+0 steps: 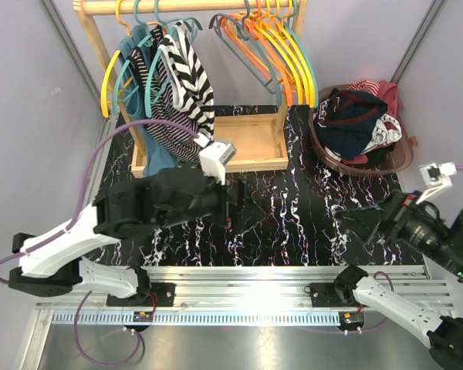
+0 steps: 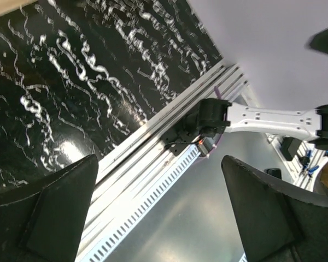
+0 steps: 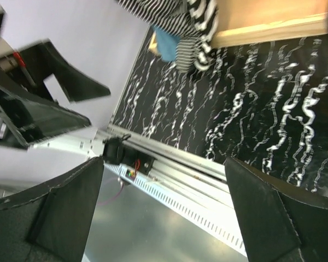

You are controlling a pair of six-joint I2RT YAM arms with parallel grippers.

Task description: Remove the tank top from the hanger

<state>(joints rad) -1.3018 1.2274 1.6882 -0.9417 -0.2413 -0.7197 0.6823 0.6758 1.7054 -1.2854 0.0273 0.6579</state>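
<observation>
A black-and-white striped tank top (image 1: 187, 73) hangs on a teal hanger (image 1: 150, 42) at the left end of the wooden rack's rail (image 1: 100, 8), with other striped and blue garments beside it. Its hem also shows in the right wrist view (image 3: 180, 16). My left gripper (image 1: 243, 208) is open and empty, high over the black marbled table, in front of and below the hanging clothes; its jaws stand wide apart in the left wrist view (image 2: 164, 218). My right gripper (image 1: 363, 223) is open and empty at the right front, also seen in the right wrist view (image 3: 167, 218).
Several empty orange, yellow and teal hangers (image 1: 274, 46) hang at the rail's right end. The rack's wooden base tray (image 1: 251, 142) lies behind the left gripper. A brown basket (image 1: 324, 142) full of clothes stands at the back right. A metal rail (image 1: 247, 277) runs along the near edge.
</observation>
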